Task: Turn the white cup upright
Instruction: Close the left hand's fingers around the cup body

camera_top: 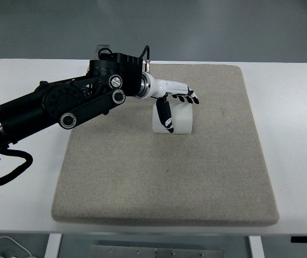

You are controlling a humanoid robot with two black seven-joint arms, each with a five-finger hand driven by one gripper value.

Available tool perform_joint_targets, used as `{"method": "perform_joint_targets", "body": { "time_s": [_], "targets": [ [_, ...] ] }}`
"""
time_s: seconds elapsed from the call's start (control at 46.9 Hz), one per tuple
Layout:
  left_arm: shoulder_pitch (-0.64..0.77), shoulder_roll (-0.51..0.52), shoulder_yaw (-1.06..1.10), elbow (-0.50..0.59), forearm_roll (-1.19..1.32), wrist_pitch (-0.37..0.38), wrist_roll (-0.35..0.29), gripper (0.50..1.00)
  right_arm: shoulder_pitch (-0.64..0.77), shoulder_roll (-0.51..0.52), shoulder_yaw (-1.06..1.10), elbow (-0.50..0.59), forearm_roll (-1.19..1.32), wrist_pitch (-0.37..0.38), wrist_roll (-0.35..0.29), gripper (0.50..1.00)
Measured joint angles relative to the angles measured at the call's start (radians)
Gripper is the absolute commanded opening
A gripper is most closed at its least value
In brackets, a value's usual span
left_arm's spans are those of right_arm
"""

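Beige mat (164,177) covered most of the white tabletop (287,107). White cup (178,120) lay on its side at the mat's upper middle, plain, interior not visible. Left hand (175,102) reached over it, thumb down its front, fingers across the top, grasping it.

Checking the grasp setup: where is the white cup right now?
In the top view, the white cup sits on the grey mat, upper middle, directly under the left hand, whose thumb crosses its front.
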State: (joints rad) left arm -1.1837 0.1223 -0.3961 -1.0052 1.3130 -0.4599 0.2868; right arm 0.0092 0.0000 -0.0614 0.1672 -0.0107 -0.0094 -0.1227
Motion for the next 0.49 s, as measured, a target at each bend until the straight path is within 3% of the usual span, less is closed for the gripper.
{"method": "perform_joint_targets", "body": {
  "time_s": [0.213,0.49],
  "targets": [
    [-0.002,-0.019,0.016,0.018,0.0,0.0,-0.002,0.956,0.0,0.0,0.0,0.0,0.0,0.0,0.0,0.93],
    [-0.002,-0.026,0.025,0.026,0.0,0.002,-0.002,0.851,0.0,0.0,0.0,0.0,0.0,0.0,0.0,0.93]
  ]
}}
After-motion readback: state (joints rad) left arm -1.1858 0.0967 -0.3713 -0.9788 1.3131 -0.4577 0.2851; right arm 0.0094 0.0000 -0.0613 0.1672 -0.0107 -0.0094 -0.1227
